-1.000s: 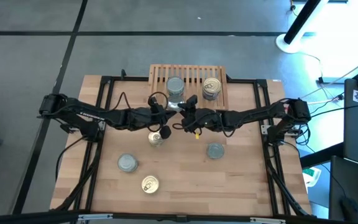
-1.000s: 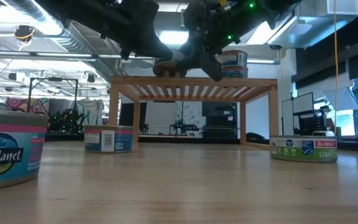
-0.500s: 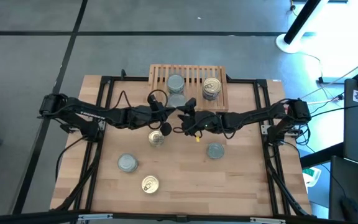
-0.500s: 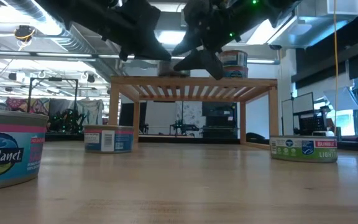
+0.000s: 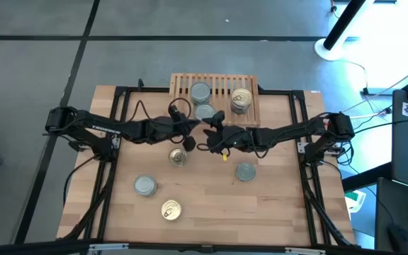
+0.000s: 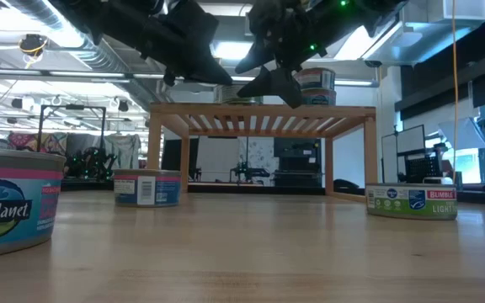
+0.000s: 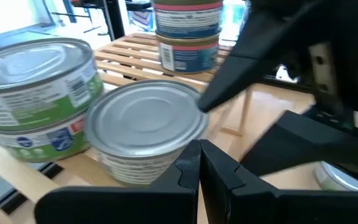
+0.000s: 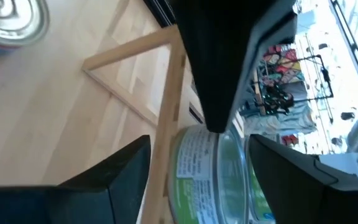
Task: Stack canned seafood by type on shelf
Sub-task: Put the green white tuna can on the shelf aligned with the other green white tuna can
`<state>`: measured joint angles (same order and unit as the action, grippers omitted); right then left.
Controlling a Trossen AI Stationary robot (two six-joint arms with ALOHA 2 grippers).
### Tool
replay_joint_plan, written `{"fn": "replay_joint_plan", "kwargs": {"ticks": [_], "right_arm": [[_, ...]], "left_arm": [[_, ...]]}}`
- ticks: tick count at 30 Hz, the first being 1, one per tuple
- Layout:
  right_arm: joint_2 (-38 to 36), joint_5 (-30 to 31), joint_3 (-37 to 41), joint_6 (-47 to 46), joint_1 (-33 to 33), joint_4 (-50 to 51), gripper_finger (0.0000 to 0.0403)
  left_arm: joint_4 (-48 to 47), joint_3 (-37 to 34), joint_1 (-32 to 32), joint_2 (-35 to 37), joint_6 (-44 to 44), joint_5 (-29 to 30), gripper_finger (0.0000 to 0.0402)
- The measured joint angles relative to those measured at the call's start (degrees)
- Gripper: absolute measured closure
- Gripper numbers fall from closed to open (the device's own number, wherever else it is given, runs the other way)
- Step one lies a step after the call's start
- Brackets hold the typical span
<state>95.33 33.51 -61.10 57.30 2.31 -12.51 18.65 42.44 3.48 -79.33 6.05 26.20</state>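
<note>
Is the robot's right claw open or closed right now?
Open. The right gripper has its two dark fingers spread wide apart, with a silver tin between them on the shelf, not squeezed.

Light-wood table (image 5: 275, 205), grey floor (image 5: 190, 57)

Both end effectors crowd the front edge of the shelf (image 5: 214, 91): the left end effector (image 5: 188, 136), fingers together, and the right end effector (image 5: 207, 131), fingers spread, sit just beside each other, leaving little room between them. On the shelf's slats, a silver tin (image 5: 204, 112) stands at the front edge, a silver stack (image 5: 200, 93) behind it, a gold-topped stack (image 5: 241, 98) to the right; a gap lies between the stacks. On the worktop (image 5: 282, 205), four loose tins (image 5: 245, 171) stand well apart, with open wood along the near edge and both sides.
</note>
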Motion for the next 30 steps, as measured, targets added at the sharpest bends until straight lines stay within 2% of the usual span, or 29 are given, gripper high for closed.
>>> {"fn": "replay_joint_plan", "kwargs": {"ticks": [12, 30], "right_arm": [[0.0, 5.3, 0.0, 2.9, -0.5, -1.0, 0.0133], [0.0, -3.8, 0.0, 3.0, -7.4, -1.0, 0.0133]], "left_arm": [[0.0, 0.0, -1.2, 0.0, 0.1, -1.5, 0.0398], [0.0, 0.0, -9.4, 0.1, 0.0, -1.6, 0.0398]]}}
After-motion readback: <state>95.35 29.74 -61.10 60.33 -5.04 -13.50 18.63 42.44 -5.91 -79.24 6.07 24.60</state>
